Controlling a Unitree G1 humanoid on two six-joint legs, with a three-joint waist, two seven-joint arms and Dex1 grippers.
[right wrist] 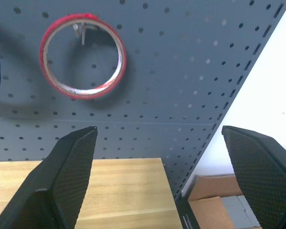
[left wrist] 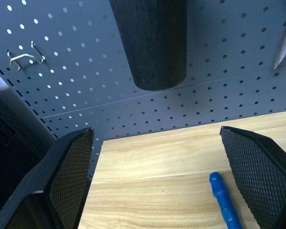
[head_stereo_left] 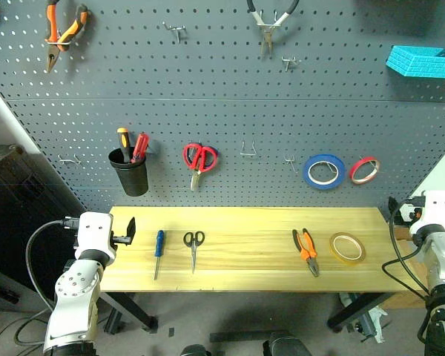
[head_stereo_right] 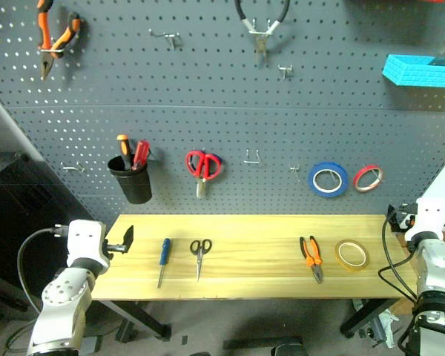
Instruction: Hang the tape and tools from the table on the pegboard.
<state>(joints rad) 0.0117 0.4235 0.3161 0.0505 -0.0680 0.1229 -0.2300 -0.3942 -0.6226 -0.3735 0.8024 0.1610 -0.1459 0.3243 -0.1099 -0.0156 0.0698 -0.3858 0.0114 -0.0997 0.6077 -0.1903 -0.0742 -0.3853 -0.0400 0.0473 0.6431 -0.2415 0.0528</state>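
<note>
On the light wooden table [head_stereo_left: 245,222] lie a blue-handled screwdriver [head_stereo_left: 159,248], black-handled scissors [head_stereo_left: 193,245], orange-and-black pliers [head_stereo_left: 305,251] and a yellowish-tan tape ring [head_stereo_left: 347,247], all flat and apart. The dark pegboard [head_stereo_left: 230,111] rises behind them. My left gripper [left wrist: 156,131] hovers open off the table's left end, with the screwdriver [left wrist: 224,200] just ahead of one finger. My right gripper [right wrist: 158,128] stands open past the table's right end, with nothing between its fingers.
On the board hang a black cup [head_stereo_left: 128,172] with screwdrivers, red scissors [head_stereo_left: 199,159], a blue tape ring [head_stereo_left: 324,171], a red tape ring [head_stereo_left: 364,170], and pliers [head_stereo_left: 63,33] higher up. Bare hooks [head_stereo_left: 248,150] sit mid-board. A cyan block [head_stereo_left: 424,61] juts out at upper right.
</note>
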